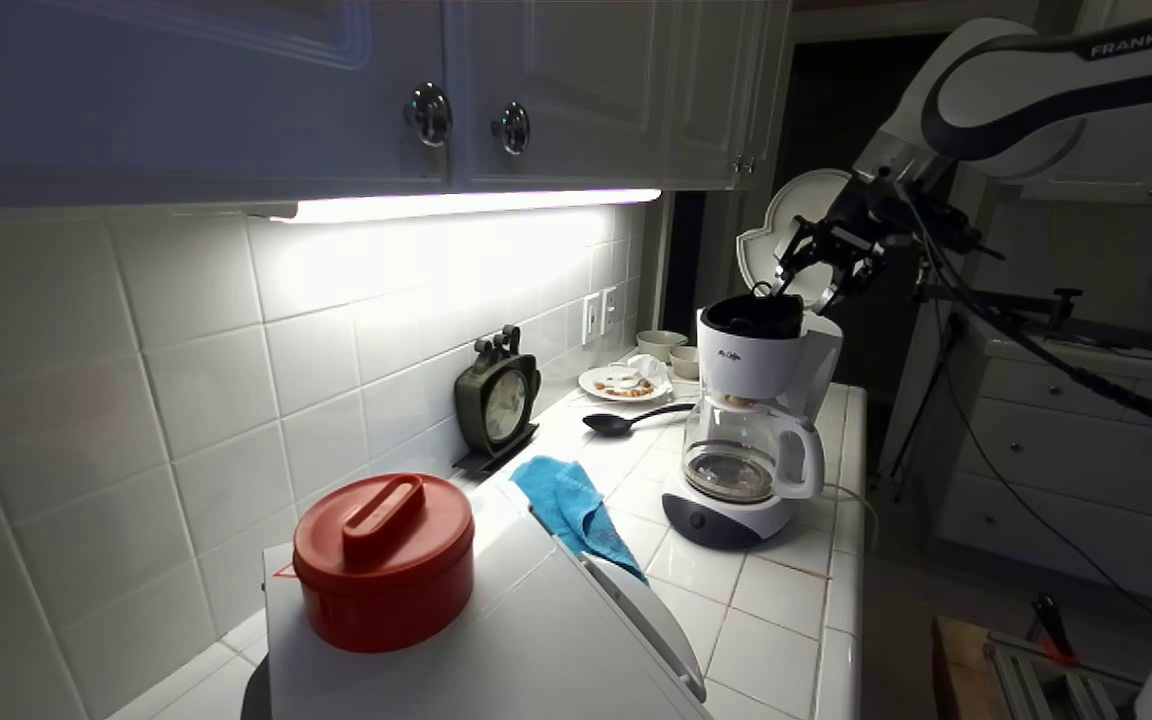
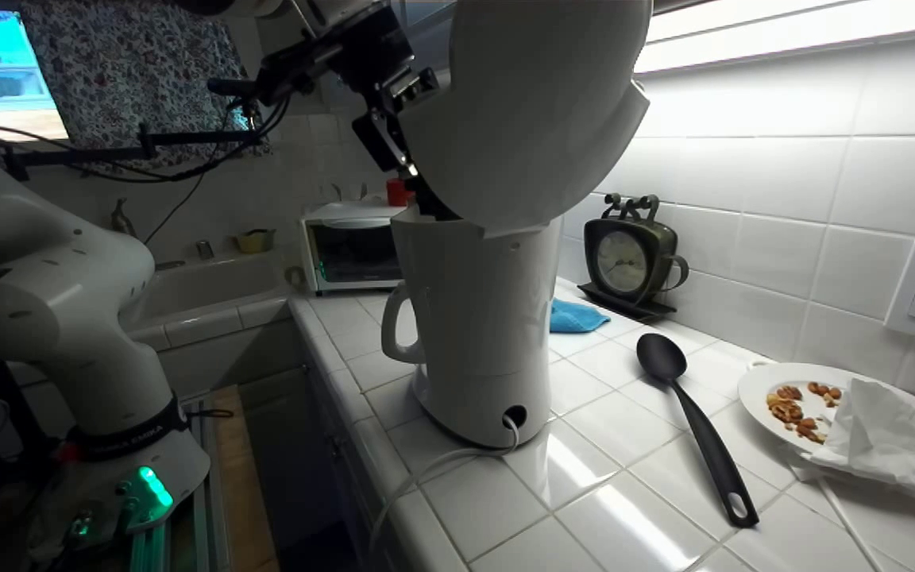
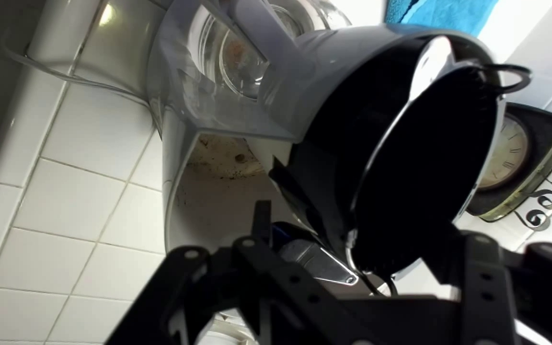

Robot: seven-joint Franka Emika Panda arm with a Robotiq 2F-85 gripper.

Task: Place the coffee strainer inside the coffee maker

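Strainer [image 3: 424, 167] sits tilted in the open top of the maker [image 1: 751, 370], just ahead of the gripper [image 3: 348, 235]; the fingers are spread, unclenched, its near end showing between them in the wrist view, though whether either touches I cannot tell

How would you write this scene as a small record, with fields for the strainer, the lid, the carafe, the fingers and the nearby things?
Coffee strainer: black, tilted at the open top of the coffee maker, not sitting level
Lid: raised
Glass carafe: below the coffee maker's upper part
Fingers: open, close to the strainer; contact cannot be told
Nearby: blue cloth, black spoon, clock, plate with nuts and crumpled paper
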